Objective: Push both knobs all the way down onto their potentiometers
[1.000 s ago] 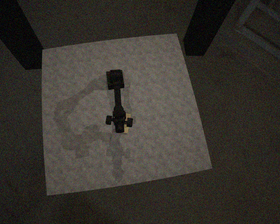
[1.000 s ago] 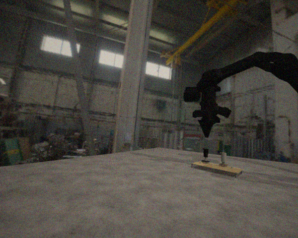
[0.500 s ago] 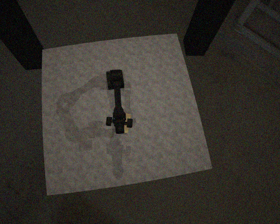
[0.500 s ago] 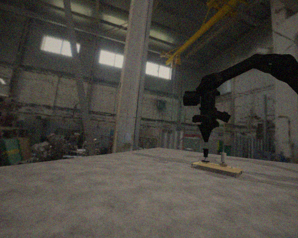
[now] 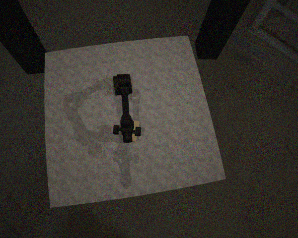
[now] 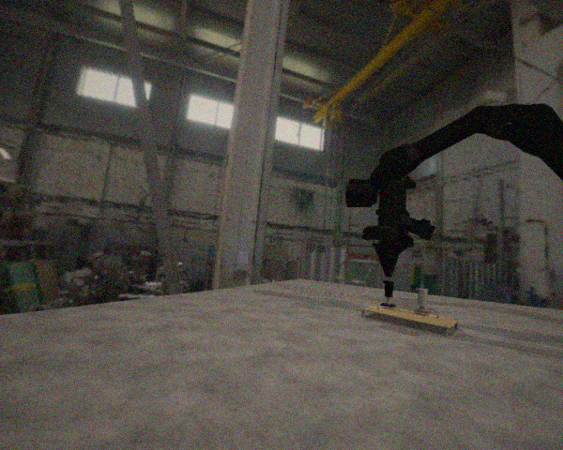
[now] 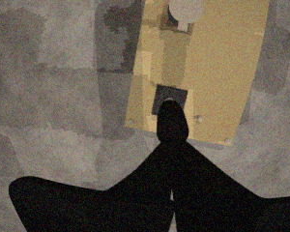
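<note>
The tan circuit board stands on short legs on the table. A dark knob stands raised on its shaft above its grey potentiometer at the board's near end. A pale grey knob stands on the other potentiometer further along the board. My gripper points straight down with its fingers shut together, holding nothing. Its tips meet the top of the dark knob. In the overhead view the arm hides most of the board.
The arm's base stands on the pale table top behind the board. Dark posts rise beyond the table's back corners.
</note>
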`<act>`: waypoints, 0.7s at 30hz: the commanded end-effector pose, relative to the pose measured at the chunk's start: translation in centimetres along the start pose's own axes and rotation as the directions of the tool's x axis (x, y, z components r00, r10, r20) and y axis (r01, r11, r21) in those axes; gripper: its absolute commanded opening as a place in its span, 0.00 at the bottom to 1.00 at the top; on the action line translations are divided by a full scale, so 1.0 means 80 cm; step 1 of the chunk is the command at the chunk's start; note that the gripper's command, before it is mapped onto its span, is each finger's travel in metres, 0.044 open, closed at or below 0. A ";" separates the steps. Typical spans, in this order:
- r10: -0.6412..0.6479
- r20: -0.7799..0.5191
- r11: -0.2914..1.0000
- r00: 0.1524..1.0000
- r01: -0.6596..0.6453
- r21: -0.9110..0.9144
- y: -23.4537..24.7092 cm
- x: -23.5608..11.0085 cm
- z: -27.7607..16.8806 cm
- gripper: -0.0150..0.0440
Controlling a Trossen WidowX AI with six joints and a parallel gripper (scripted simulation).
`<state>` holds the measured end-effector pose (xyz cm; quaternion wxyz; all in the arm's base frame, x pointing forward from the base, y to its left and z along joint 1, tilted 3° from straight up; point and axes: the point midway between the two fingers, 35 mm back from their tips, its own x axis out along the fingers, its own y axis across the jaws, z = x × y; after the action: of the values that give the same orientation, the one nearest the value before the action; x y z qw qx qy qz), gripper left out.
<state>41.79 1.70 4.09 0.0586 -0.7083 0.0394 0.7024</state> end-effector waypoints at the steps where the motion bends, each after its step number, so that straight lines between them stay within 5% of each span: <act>1: -0.002 0.010 1.000 1.000 0.002 -0.004 0.000 0.008 0.002 0.25; 21: -0.002 0.010 1.000 1.000 0.002 -0.004 0.000 0.009 0.002 0.25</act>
<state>41.65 1.70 3.54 0.0584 -0.7057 0.0398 0.7050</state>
